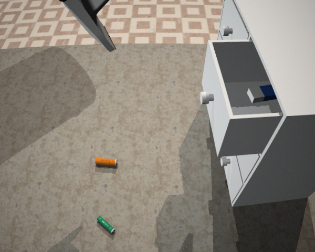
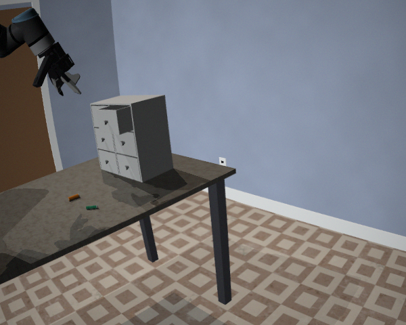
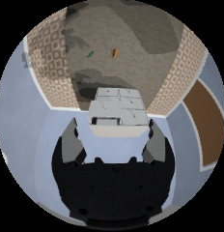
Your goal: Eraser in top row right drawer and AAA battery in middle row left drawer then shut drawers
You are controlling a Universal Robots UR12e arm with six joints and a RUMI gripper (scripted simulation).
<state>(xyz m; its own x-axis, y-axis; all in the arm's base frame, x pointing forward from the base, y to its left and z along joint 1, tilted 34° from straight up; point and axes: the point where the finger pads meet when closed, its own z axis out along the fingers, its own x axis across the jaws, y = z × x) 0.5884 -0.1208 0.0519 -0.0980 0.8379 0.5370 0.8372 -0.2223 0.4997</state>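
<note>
The white chest (image 1: 293, 54) (image 2: 152, 139) (image 3: 119, 130) stands upright. Its top right drawer (image 1: 217, 116) (image 2: 112, 118) is pulled out. The blue eraser (image 1: 267, 92) with a whitish end lies inside it, partly hidden under the chest top. The left middle drawer (image 2: 107, 145) is shut. A thin green battery (image 1: 105, 224) (image 2: 91, 207) (image 3: 91, 54), which looks like the AAA, lies on the table in front of the chest. My gripper (image 2: 70, 93) (image 3: 113, 119) is open and empty, high above the table, in front of and above the chest; one finger shows at the top of the top view.
A thicker orange battery (image 1: 105, 161) (image 2: 74, 197) (image 3: 115, 53) lies near the green one, on the table (image 1: 141, 108) (image 2: 193, 166). The pulled-out drawer overhangs the fronts below it. The other drawer fronts look shut. A wall stands behind the chest.
</note>
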